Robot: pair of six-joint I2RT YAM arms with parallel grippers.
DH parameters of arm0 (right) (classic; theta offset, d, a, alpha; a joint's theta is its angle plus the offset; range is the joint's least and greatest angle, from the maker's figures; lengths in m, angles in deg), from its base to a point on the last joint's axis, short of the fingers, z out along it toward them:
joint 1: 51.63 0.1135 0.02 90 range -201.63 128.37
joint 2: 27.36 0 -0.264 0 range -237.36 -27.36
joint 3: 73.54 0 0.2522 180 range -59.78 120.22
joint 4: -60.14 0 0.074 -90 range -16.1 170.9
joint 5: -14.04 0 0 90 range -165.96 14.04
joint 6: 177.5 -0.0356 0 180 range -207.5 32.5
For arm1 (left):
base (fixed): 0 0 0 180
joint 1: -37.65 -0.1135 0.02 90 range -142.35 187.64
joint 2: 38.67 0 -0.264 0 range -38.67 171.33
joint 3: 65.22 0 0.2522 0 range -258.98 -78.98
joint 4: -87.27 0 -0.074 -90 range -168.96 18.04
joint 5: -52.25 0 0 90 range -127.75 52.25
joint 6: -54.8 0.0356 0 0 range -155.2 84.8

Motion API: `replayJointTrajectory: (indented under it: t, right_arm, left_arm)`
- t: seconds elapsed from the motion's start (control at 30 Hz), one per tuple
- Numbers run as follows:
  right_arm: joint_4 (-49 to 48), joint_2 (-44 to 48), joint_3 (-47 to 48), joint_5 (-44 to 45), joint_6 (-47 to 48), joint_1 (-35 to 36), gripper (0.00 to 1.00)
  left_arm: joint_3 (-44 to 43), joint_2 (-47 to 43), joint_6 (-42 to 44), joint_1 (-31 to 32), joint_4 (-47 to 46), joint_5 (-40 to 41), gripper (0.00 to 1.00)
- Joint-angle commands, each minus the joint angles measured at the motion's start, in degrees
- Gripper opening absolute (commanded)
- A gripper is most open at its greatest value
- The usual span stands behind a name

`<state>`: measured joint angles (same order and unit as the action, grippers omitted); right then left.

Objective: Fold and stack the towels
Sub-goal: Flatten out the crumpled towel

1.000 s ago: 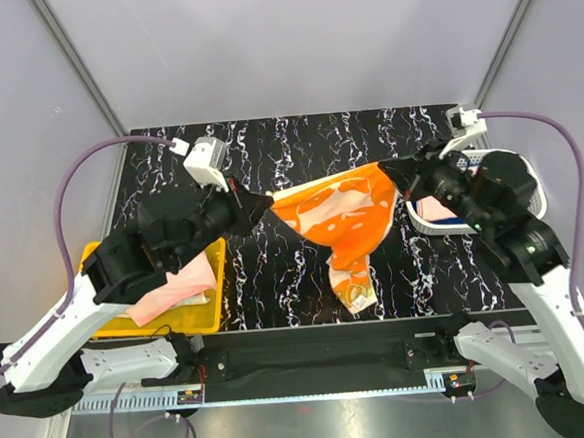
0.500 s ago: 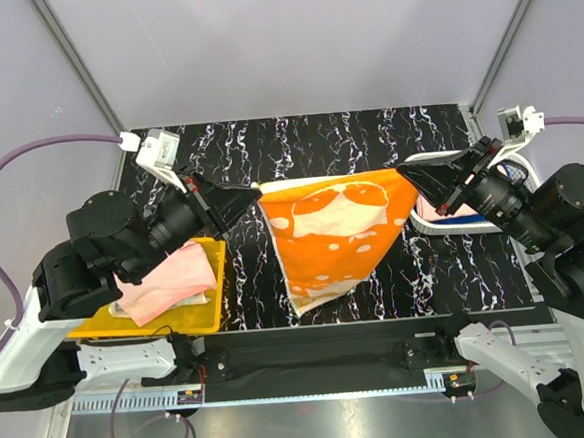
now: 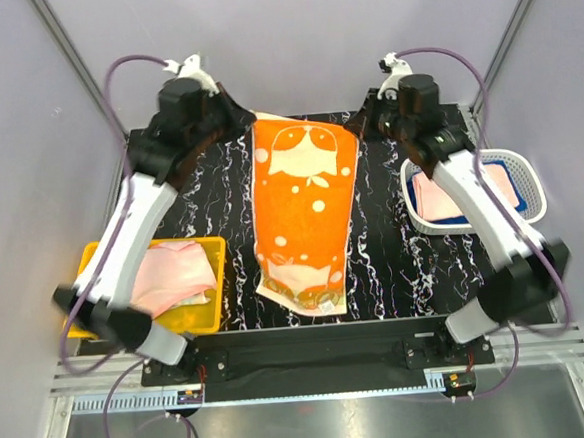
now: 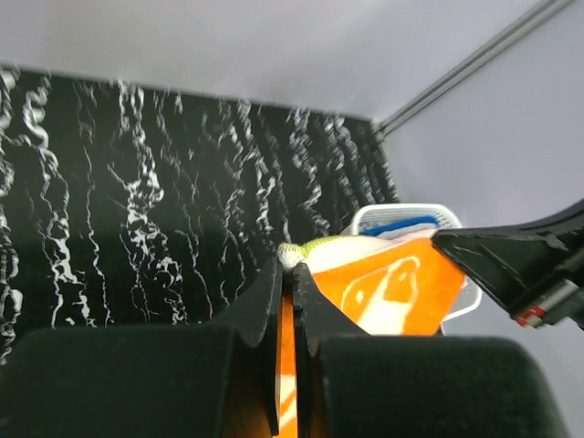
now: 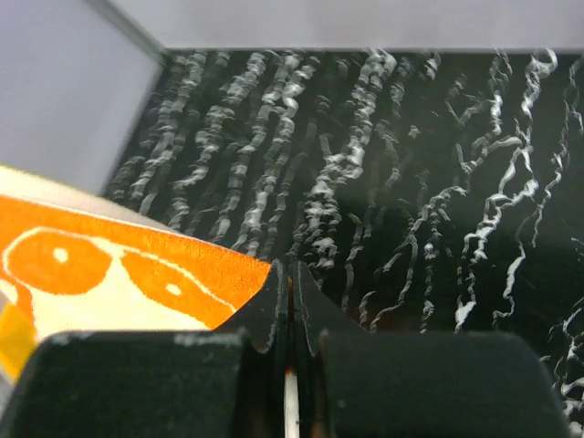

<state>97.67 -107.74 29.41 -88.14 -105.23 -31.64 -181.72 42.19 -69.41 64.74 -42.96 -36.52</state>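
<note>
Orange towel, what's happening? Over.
Left claw shut on towel corner. Right claw shut on other corner. Towel stretched long, near end on table. Bin and basket off to the sides.

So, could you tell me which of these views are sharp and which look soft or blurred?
Top external: sharp except for the blurred arms, and evenly lit, the orange towel crisp. Left wrist: the left gripper is a dark blur near the lens, and the marbled table is soft. Right wrist: the right gripper is blurred too, the table veining sharper.
</note>
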Motion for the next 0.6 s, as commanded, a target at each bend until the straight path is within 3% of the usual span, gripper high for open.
replayJointTrajectory:
  t: [0.0, 0.13, 0.17, 0.3, 0.37, 0.57]
  right_arm:
    - [-8.6, -11.5, 0.7, -0.6, 1.1, -5.1, 0.00]
    - [-11.9, -26.6, 6.9, -0.5, 1.0, -7.6, 0.00]
    - [-11.7, -31.5, 9.6, -0.6, 0.4, -8.0, 0.00]
    - [-13.5, -37.9, 12.7, -0.2, 0.1, -8.9, 0.00]
    - [-13.7, -38.4, 12.4, 0.8, 0.6, -9.0, 0.00]
    - [-16.4, -33.9, 5.0, -1.2, -1.1, -9.0, 0.00]
  left_arm:
    - [1.1, 10.0, -1.8, -6.7, -9.6, -11.2, 0.00]
    - [-5.6, 25.3, -1.3, -11.3, -11.8, -14.9, 0.00]
    - [-10.7, 31.2, -1.0, -11.9, -11.1, -15.2, 0.00]
    - [-17.7, 40.6, -0.4, -13.6, -9.6, -17.8, 0.00]
    - [-17.2, 41.7, -0.2, -13.9, -10.0, -18.1, 0.00]
    - [-1.9, 35.5, -2.1, -13.9, -15.9, -17.4, 0.00]
